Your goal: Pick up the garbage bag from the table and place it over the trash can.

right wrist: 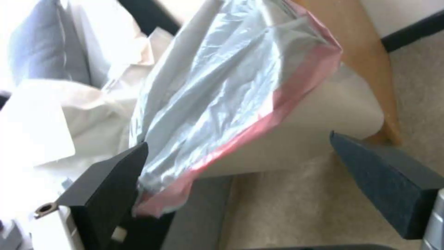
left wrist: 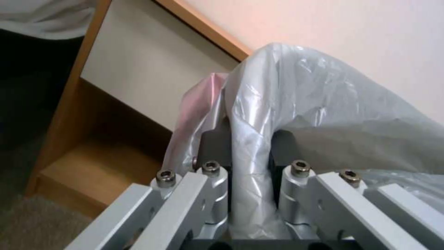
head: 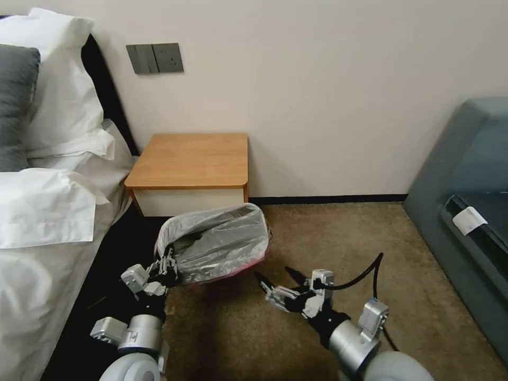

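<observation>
The garbage bag (head: 219, 241) is draped over the trash can on the carpet in front of the table (head: 190, 159), its pinkish-red edge hanging down the near side. My left gripper (head: 166, 267) is at the bag's left near corner, shut on a fold of the plastic; in the left wrist view that fold of the garbage bag (left wrist: 296, 104) runs between the fingers of the gripper (left wrist: 249, 139). My right gripper (head: 275, 280) is open just right of the bin, holding nothing. In the right wrist view the right gripper (right wrist: 238, 144) faces the garbage bag (right wrist: 222, 86) and the beige trash can (right wrist: 324, 121).
A bed with white pillows (head: 47, 174) lies close on the left. A grey-blue sofa (head: 465, 201) stands on the right. The wall (head: 328, 95) is behind the nightstand. Brown carpet (head: 338, 238) stretches between the bin and the sofa.
</observation>
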Controlling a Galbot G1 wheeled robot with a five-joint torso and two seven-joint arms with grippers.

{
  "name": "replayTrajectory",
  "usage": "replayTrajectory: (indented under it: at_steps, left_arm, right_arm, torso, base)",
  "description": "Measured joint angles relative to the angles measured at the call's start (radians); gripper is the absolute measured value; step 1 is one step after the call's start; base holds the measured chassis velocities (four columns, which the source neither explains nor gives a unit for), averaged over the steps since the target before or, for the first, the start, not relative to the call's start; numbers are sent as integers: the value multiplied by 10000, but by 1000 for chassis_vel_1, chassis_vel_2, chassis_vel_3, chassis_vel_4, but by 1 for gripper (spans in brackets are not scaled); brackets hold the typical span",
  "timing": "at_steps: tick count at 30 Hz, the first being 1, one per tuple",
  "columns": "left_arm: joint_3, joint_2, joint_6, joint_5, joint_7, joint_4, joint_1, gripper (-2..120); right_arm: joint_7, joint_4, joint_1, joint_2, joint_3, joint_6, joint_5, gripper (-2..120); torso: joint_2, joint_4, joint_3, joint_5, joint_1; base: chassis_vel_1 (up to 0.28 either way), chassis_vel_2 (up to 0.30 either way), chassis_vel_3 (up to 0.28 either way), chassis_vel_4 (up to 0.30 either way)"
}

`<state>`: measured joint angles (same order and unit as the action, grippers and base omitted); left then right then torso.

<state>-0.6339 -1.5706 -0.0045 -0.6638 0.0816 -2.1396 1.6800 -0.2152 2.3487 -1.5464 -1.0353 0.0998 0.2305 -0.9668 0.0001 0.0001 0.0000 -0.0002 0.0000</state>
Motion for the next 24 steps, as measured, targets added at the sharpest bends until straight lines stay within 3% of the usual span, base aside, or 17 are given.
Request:
replayTrajectory:
  at_steps: [7,22,24]
  left_arm:
    - [-5,-3,6,-4,-1,23,-2,11]
    - [86,-79,13,111,0,36,68,11]
    - [83,-79,13,116,0,41,69,11]
  right_arm:
    - [-227,-632,538,-453,-286,55,-512,100]
    - [-68,-1359,1061,-644,-405,45,-382,50]
    - [-32,-1399,1051,-651,-404,40,-323,39]
  torso:
    - [0,0,0,0,0]
    - [0,0,0,2,0]
    - [0,0,1,2,0]
  base:
    - [0,0,0,0]
    - [0,0,0,0]
    - [0,0,0,0]
